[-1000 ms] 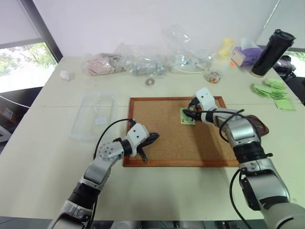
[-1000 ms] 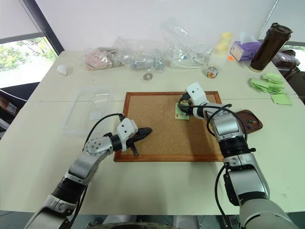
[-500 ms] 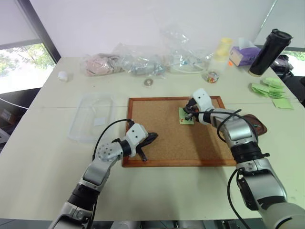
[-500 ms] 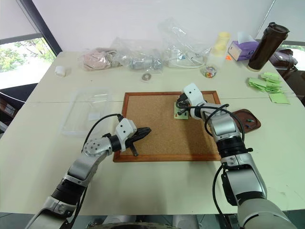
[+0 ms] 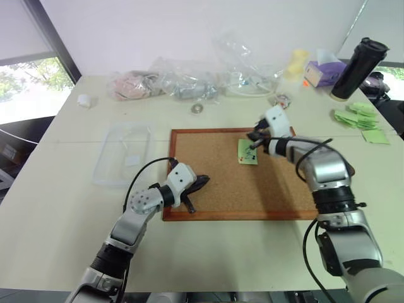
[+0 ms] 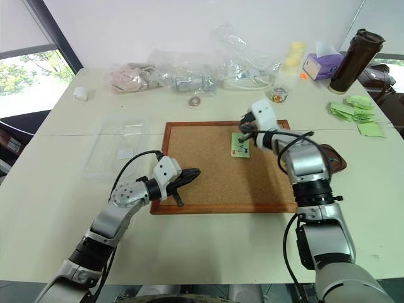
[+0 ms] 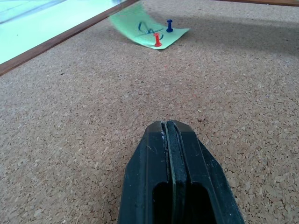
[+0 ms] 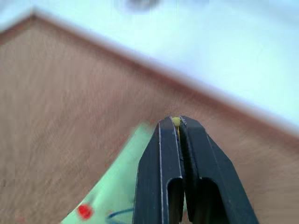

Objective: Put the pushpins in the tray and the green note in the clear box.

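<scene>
On the cream table, the right gripper, shut on a yellow-headed pushpin, could drop it before reaching the small dark brown tray at three o'clock, while the left gripper rests closed and empty.

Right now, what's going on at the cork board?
The right tool is shut on a yellow pushpin, held above the green note on the cork board. A red pushpin and a blue pushpin are in the note. The left tool rests shut and empty over the board. The clear box holds a small white piece.
</scene>
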`<state>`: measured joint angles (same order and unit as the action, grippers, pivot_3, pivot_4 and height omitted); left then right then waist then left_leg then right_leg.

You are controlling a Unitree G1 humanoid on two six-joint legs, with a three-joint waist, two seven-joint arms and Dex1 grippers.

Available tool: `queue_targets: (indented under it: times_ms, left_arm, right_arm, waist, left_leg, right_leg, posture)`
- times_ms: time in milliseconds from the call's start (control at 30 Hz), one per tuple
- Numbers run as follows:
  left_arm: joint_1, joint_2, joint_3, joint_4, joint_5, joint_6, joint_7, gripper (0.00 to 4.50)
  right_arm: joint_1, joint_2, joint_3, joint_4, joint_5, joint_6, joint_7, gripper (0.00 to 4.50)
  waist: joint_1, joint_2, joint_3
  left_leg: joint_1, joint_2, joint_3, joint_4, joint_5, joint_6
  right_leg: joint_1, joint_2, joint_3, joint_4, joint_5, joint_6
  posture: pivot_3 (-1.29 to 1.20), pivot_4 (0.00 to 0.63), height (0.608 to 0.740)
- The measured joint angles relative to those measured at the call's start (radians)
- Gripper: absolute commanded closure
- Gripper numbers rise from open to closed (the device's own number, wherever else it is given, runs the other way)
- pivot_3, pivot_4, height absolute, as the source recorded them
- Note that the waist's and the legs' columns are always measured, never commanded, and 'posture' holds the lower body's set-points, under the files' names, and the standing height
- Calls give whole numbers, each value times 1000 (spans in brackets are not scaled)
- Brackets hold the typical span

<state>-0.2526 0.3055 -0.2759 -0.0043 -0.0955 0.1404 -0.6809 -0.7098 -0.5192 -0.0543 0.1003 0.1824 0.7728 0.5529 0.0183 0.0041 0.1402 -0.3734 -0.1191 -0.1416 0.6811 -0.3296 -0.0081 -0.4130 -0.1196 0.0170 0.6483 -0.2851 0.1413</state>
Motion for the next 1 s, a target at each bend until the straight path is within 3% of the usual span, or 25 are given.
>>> queue_targets:
  times_ms: [167,367,467,667,1000]
  left_arm:
    - [1,-3,-1,0,0,2,0,4500]
    - [-5,-22,-9,9,0,2,-3,4500]
    - [-6,-19,-4,18,1,1,-6,4500]
    - [-9,-34,-4,31,8,-2,-9,4500]
    - [-10,-36,-4,30,20,-3,-15,4500]
  right_arm:
    - [48,-84,-164,-220,70,166,-36,4477]
    - [377,-160,-402,-325,103,268,-64,4477]
    - [454,-179,-493,-321,97,248,-77,4477]
    - [527,-175,-508,-247,97,159,-82,4477]
    - [475,-170,-437,-22,96,4,-83,4477]
  waist:
    - [2,0,0]
    - [23,1,-1]
    - [18,7,-3]
    - [21,11,-6]
    - [22,11,-6]
  left_leg:
    - [0,0,-1,0,0,0]
    - [0,-1,1,-1,-1,1]
    - [1,-1,3,0,-1,1]
    - [3,-1,3,0,-1,2]
    - [3,-1,3,0,-1,2]
  right_leg:
    - [1,0,1,-1,0,0]
    - [1,-1,2,-2,0,0]
    - [1,-1,3,-2,0,0]
    - [4,-1,3,-2,0,0]
    - [4,0,3,-3,0,0]
  posture:
    - [0,150,730]
    - [0,150,730]
    - [0,150,730]
    - [0,150,730]
    - [0,150,730]
